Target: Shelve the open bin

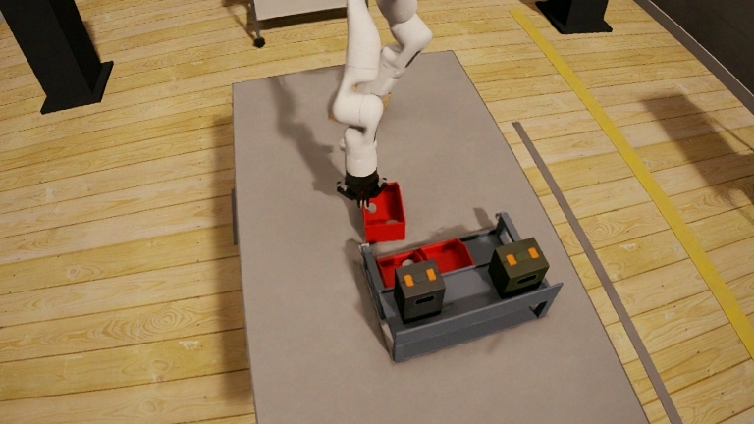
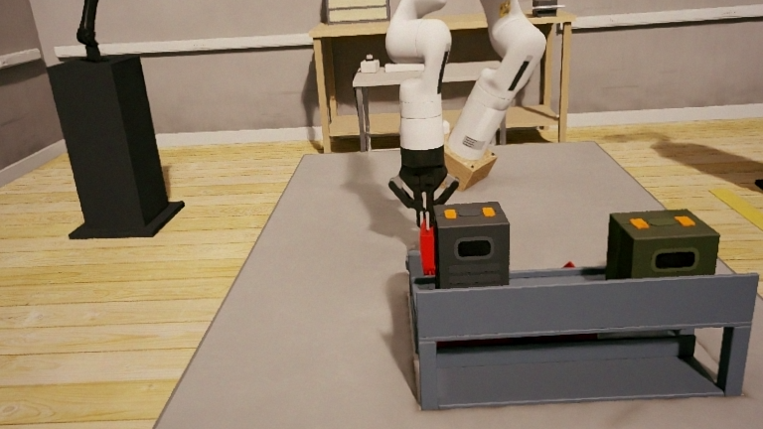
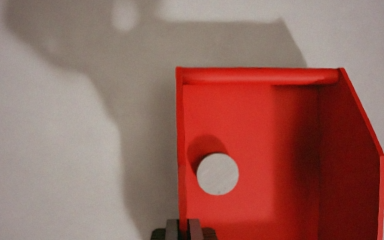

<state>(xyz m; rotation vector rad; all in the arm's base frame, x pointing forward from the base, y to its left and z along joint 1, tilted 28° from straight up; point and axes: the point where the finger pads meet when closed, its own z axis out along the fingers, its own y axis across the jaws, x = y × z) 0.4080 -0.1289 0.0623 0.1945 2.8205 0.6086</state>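
The fingers are nearly closed, pinching the left wall of the red bin; a grey round part lies inside.

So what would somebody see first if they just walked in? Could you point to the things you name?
Probably the big white arm (image 1: 361, 114) (image 2: 421, 70), reaching down over the table with its black hand (image 1: 363, 203) (image 2: 425, 221) (image 3: 184, 231) pinching one side of a bright red bin (image 1: 384, 231) (image 2: 428, 250) (image 3: 250, 150). Next, maybe the two dark boxes with orange patches, a gray one (image 1: 419, 291) (image 2: 472, 250) and a green one (image 1: 519, 269) (image 2: 664, 244), sitting on top of the blue-gray shelf (image 1: 472, 325) (image 2: 585, 306).
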